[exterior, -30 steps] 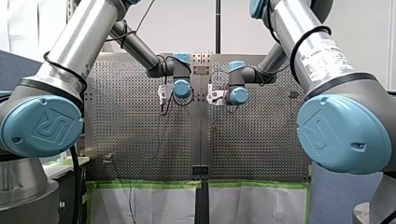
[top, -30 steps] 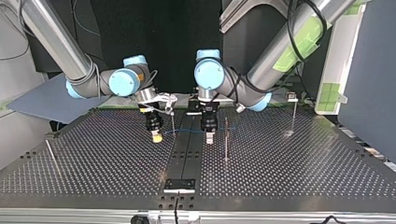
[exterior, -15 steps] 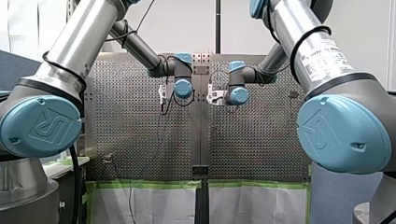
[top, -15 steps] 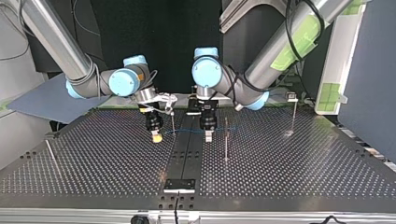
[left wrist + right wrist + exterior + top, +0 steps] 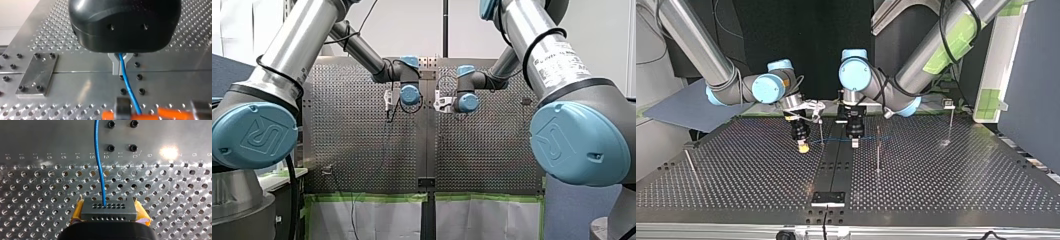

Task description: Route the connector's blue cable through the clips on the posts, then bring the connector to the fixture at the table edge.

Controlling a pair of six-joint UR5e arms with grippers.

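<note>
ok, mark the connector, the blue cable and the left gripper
connector (image 5: 109,209): right wrist view, its grey face.
blue cable (image 5: 97,160): right wrist view, stretch ahead of the connector.
left gripper (image 5: 119,71): left wrist view, between fingertips.

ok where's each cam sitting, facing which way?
Front view: behind and above the shoulders, looking over the perforated table; my left arm and my right arm fill its sides.
Top view: across the table, facing the arms, sides crossed: my left gripper at right, my right gripper at left.
Left wrist view: on my left wrist, past its metal fingers along the blue cable.
Right wrist view: on my right wrist, over the connector between yellow pads.
Shared: both wrist views show that cable.
</note>
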